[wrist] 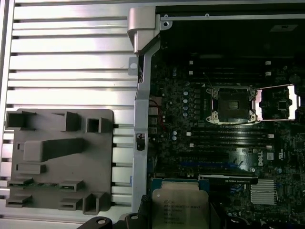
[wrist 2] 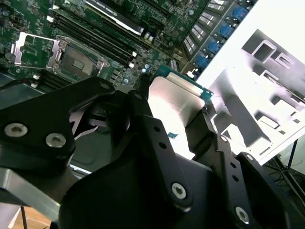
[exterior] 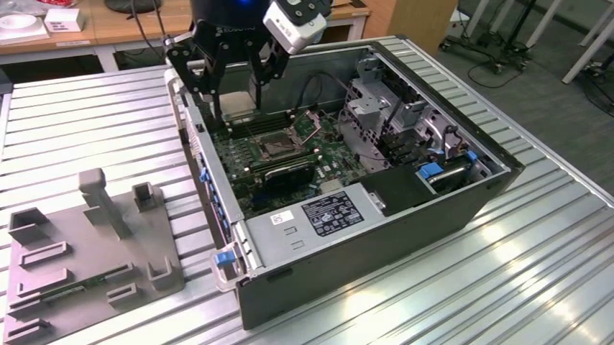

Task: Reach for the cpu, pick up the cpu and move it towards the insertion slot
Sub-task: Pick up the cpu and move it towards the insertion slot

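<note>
The end effector (exterior: 233, 108) hangs over the rear of an open computer case (exterior: 384, 215) that lies on its side on a ribbed metal tabletop (exterior: 86, 122). In the exterior view the black fingers (exterior: 213, 100) reach down inside the case wall, at about 11 o'clock from the insertion slot (exterior: 273, 149), close to it but not over it.

The fingers are pinching the cpu (wrist 2: 172, 102), one on each side of it. In the second wrist view the chip's silvery plate and green edge stand clear of the fingertips (wrist 2: 198, 129), tilted above the green circuit board (wrist 2: 157, 19). In the first wrist view the cpu (wrist: 180, 206) sits flat-faced between the finger ends, its metal top turned to the camera.

The insertion slot (wrist: 232, 103) lies open in the first wrist view, a dark square in a silvery frame, with its metal cover plate (wrist: 279, 101) swung out at 3 o'clock of it. From the held chip the slot stands at about 1 o'clock, apart from it, with long black memory slots (wrist: 228, 138) between the two. In the second wrist view the insertion slot (wrist 2: 76, 59) lies at about 10 o'clock from the chip.

A grey plastic tray (exterior: 86, 251) rests on the tabletop well apart from the end effector, at about 8 o'clock from the case in the exterior view.
</note>
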